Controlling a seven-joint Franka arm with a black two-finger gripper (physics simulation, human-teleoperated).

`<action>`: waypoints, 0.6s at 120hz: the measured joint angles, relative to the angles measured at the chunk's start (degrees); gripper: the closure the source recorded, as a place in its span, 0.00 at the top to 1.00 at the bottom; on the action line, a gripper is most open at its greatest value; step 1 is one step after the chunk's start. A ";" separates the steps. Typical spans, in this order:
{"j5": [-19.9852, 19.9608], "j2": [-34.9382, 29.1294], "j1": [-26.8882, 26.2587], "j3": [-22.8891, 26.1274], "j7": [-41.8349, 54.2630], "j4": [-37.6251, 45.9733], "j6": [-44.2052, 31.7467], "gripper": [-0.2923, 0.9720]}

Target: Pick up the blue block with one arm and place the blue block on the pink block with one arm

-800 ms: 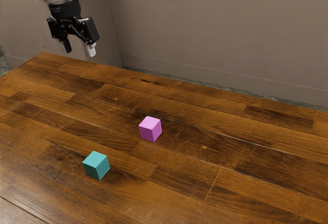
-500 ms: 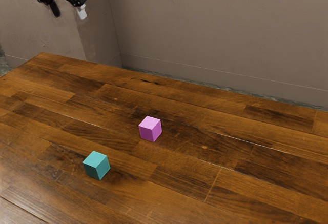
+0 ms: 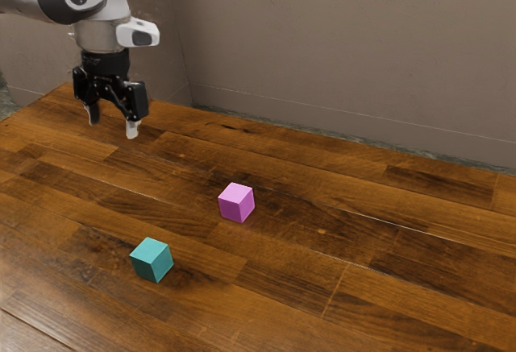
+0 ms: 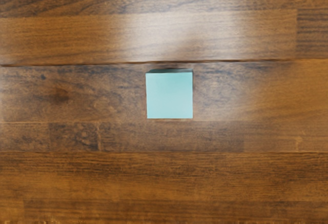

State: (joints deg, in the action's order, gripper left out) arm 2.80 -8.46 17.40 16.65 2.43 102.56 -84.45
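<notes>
- Gripper (image 3: 111,122) hangs in the air, well apart from the pink block (image 3: 236,202), off toward the exterior view's upper left of it.
- Fingers (image 3: 131,130) are spread wide with nothing between them: empty hand.
- Blue block (image 3: 151,258) sits on the table (image 3: 387,231), near the pink block but not touching it, toward the exterior view's lower left of it.
- Wrist view has the blue block (image 4: 169,94) flat on the wood, edges square to the planks, every side free.
- Score so far: nothing done. No grasp, no lift, and the pink block's top is bare.
- Left to do, by my read: descend, close on the blue block, lift, carry it over the pink block, set it on top, let go.
</notes>
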 joint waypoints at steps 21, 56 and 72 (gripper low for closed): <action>0.39 -3.84 -7.36 -6.47 2.25 14.28 -15.63 0.77; 0.41 -3.46 -13.93 -16.73 4.75 27.17 -28.52 0.77; 0.10 -0.86 -14.04 -16.98 5.48 31.40 -34.87 0.77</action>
State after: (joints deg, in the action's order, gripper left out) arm 2.90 -9.32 3.36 -0.33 7.92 133.96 -119.33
